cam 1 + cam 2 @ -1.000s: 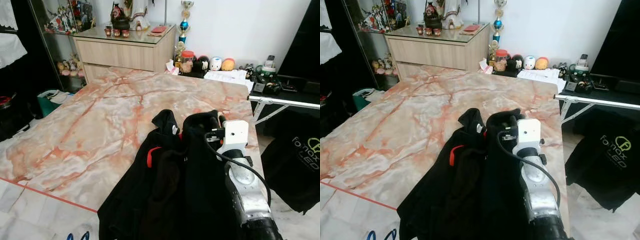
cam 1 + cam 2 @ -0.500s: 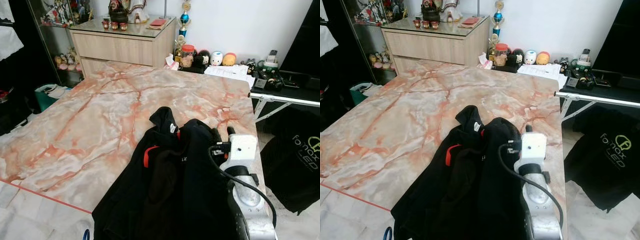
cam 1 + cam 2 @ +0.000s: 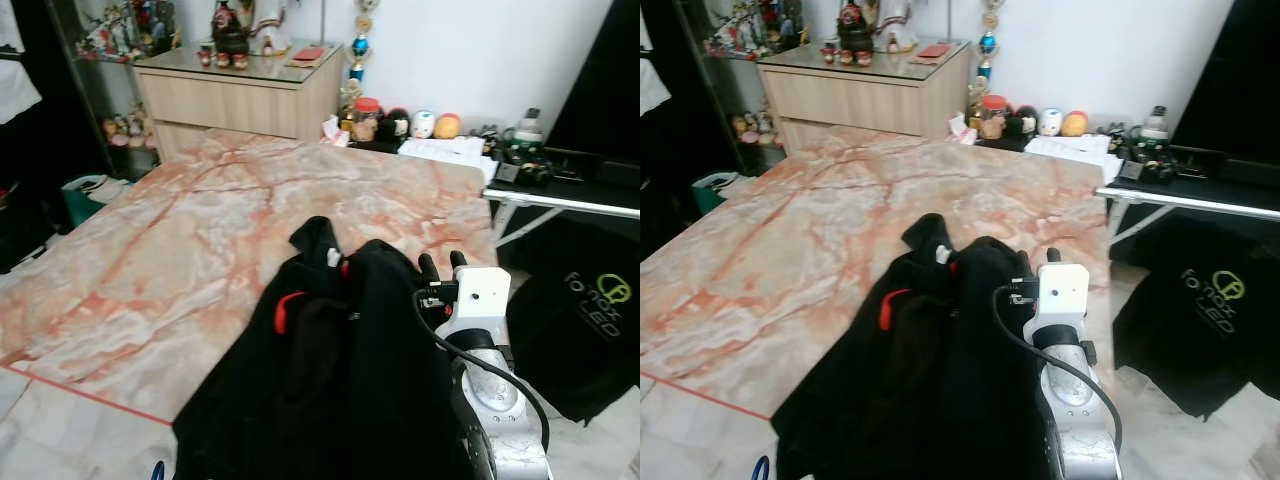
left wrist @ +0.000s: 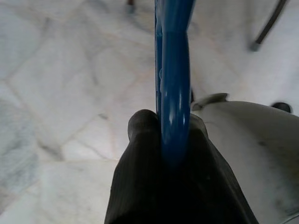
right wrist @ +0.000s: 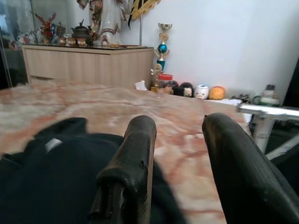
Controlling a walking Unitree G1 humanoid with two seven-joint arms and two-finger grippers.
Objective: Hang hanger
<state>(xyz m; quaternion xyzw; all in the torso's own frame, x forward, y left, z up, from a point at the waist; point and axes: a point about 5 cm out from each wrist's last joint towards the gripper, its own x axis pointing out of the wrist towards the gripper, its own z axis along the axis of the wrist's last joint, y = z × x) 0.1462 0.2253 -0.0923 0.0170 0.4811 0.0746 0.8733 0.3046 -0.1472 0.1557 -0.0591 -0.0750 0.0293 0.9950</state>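
Down at the near left, close to the floor, the left gripper (image 4: pixel 175 154) is pinching a blue hanger (image 4: pixel 174 79) tight between its black fingers (image 4: pixel 140 135), the bar running straight away from the wrist over pale marble floor tiles (image 4: pixel 60 93); a sliver of that blue is peeking in at the near edge of the head view, in front of the table. A wide marble table (image 3: pixel 200 230) with orange veins is taking up the middle of the room, and a black jacket (image 3: pixel 340 370) is lying crumpled on its near right part, spilling over the near edge, with a red strip (image 3: pixel 287 303) showing on it and its collar (image 3: pixel 318 238) pointing toward the far side. Just right of the jacket, the right gripper (image 3: pixel 442 264) is hovering over the table's right edge with its two fingers (image 5: pixel 133 154) spread apart and holding nothing, pointing toward the far wall, its silver arm (image 3: pixel 490 400) reaching in from the near right. Beyond the table a wooden cabinet (image 3: pixel 240 95) is standing against the far wall with figurines on top, and a row of small toys (image 3: pixel 420 124) is sitting to its right. At the far right a black stand (image 3: pixel 560 190) is carrying gadgets, and a black shirt (image 3: pixel 590 320) with a green logo is hanging below it.
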